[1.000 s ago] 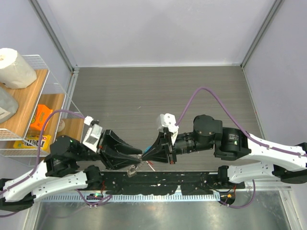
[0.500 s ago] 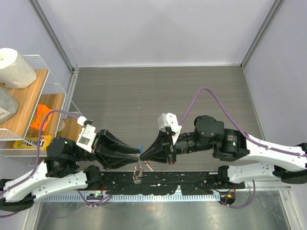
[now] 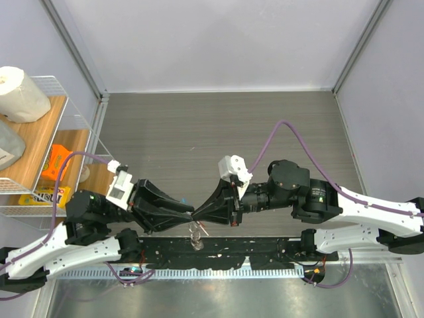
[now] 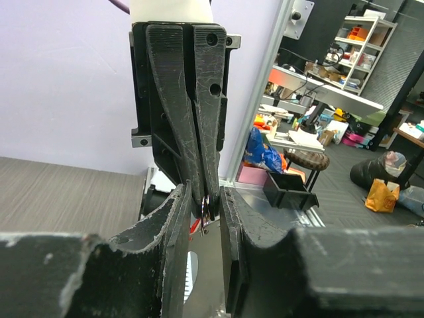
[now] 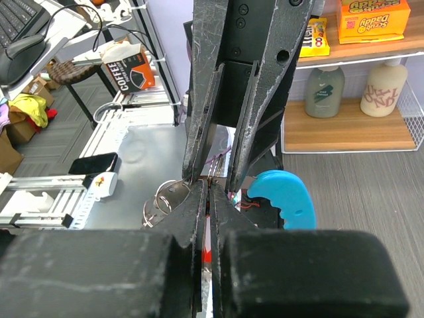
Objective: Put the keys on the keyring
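My left gripper and right gripper meet tip to tip above the table's near edge. The right gripper is shut on the tiny red-headed key; red also shows in the left wrist view. The left gripper is open, its fingers straddling the right fingertips. A silvery wire loop sits at the right tips. The keyring's silvery rings hang to one side and its light-blue crescent tag to the other. In the top view the keyring dangles just below the tips.
A wire shelf stands at the left with a paper roll and an orange item. A black rail runs along the near edge under the grippers. Grey walls bound the wooden table.
The left arm has barely moved. Both tips have stayed together and hardly shifted. The hanging keyring has swung rightward beneath them, and the blue tag is mostly hidden in the top view.
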Controlling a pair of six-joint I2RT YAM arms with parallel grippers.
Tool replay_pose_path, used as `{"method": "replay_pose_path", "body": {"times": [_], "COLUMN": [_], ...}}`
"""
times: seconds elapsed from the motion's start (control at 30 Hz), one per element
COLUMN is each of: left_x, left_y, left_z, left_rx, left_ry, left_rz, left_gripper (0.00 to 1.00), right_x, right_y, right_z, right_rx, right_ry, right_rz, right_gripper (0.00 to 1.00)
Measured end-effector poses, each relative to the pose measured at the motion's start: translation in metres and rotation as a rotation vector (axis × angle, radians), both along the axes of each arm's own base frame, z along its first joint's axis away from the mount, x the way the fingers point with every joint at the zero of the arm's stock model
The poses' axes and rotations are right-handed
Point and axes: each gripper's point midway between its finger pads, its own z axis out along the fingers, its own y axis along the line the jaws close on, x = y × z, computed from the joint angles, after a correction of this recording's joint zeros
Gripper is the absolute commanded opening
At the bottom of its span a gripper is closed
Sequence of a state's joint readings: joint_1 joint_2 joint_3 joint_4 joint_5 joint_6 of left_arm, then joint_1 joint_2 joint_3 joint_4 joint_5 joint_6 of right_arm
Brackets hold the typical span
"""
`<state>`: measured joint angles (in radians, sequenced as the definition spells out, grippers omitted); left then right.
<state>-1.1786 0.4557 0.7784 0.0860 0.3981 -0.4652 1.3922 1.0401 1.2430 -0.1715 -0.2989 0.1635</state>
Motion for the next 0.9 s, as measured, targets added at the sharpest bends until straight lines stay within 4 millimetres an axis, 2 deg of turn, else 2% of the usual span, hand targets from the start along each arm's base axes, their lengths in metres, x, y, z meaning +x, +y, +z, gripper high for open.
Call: {"method": "replay_pose_path", "body": {"times": [0.27, 0.47, 0.63, 0.9], "left_x": [0.002, 0.003, 0.004, 0.004], "left_y": [0.002, 0.003, 0.005, 0.006], "left_z": [0.003, 0.004, 0.007, 0.011], "left_rx": [-0.013, -0.027, -0.048, -0.067], "left_ry": [0.000, -0.001, -0.004, -0.009], "left_rz": [0.013, 0.022, 0.030, 0.035], "left_gripper": [0.26, 0.32, 0.33, 0.33], "right_x": [0.000, 0.001, 0.001, 0.000], "right_y": [0.001, 0.002, 0.004, 0.003], "right_z": [0.002, -0.002, -0.012, -0.009], "right_rx": [0.012, 0.009, -0.012, 0.002], "right_ry": [-0.006, -0.009, -0.005, -0.007], "right_rz": [-0.001, -0.001, -0.001, 0.002], "right_gripper": [0.06, 0.06, 0.06, 0.06]}}
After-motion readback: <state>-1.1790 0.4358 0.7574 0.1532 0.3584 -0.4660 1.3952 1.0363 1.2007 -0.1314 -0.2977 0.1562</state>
